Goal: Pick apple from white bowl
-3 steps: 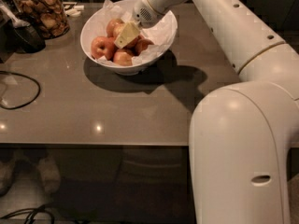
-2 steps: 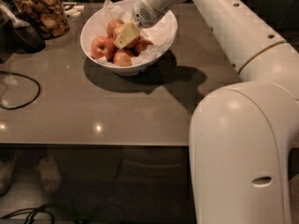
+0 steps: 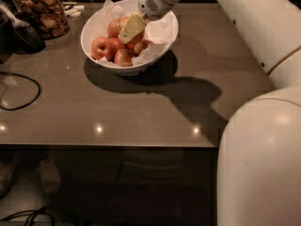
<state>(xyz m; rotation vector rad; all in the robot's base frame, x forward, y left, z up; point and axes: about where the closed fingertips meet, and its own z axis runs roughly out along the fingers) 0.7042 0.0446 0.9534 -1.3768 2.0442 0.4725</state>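
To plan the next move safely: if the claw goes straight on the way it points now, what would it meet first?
Most likely an apple in the white bowl. The claw points down-left among the fruit, though depth is unclear.

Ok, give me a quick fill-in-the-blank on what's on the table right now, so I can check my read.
1. The apples lie in a ____ bowl lined with crumpled paper.
2. The gripper is down in the bowl, right over the ____.
3. The glass jar of brown snacks stands toward the picture's ____ edge from the bowl.
Missing words: white; apples; left.
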